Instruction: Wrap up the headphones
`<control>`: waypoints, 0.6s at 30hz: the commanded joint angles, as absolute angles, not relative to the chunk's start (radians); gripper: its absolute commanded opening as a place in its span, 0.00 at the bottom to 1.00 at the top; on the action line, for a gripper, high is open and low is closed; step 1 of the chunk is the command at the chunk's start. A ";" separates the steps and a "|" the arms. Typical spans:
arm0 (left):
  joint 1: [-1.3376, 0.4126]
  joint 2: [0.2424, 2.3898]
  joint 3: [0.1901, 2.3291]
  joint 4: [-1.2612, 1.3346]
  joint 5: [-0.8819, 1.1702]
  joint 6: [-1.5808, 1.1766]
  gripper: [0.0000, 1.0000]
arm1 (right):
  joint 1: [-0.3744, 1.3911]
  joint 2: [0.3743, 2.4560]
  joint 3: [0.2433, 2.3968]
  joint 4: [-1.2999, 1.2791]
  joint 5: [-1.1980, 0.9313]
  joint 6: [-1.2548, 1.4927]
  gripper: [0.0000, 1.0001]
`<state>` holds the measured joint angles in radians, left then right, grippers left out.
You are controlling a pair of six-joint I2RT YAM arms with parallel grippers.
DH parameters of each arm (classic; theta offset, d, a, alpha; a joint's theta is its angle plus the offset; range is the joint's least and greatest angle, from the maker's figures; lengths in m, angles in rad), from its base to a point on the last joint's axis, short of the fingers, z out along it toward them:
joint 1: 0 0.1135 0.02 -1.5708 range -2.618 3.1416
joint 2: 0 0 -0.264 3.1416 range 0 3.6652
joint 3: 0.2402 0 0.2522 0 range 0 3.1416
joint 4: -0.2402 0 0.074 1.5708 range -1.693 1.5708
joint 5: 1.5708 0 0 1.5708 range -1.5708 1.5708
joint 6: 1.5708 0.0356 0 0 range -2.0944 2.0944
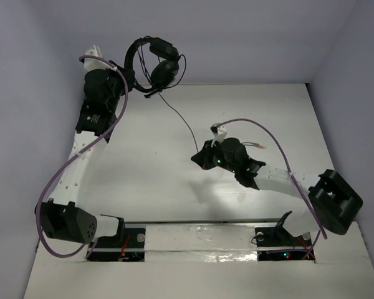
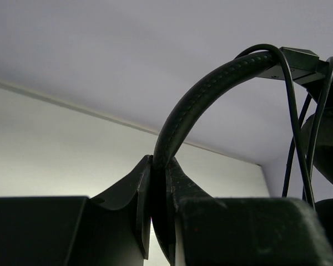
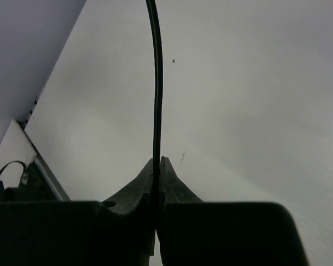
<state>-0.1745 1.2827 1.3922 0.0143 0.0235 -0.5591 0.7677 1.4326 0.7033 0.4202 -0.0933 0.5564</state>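
Two grips you have now; your left gripper (image 2: pixel 158 166) is closed tight on the headband (image 2: pixel 211 88) and holds the headphones (image 1: pixel 157 62) up in the air near the back wall (image 1: pixel 249 37), at the far left; your right gripper (image 3: pixel 159 163) is closed on the thin cable (image 3: pixel 155 83), over the table (image 1: pixel 280 118), near its middle.

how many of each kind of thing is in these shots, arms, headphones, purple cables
robot arms: 2, the left arm and the right arm
headphones: 1
purple cables: 2, one along each arm
total: 5
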 commanded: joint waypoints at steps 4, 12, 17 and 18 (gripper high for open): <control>-0.169 1.350 1.394 0.098 -0.215 -0.494 0.00 | 0.931 1.339 0.775 0.148 0.105 0.496 0.00; -0.169 1.430 1.454 0.006 -0.218 -0.439 0.00 | 1.055 1.148 0.877 -0.158 0.238 0.466 0.00; -0.187 1.471 1.447 0.003 -0.274 -0.407 0.00 | 1.081 1.086 0.974 -0.296 0.259 0.422 0.00; -0.198 1.482 1.440 0.003 -0.285 -0.402 0.00 | 1.081 1.077 0.989 -0.310 0.262 0.413 0.00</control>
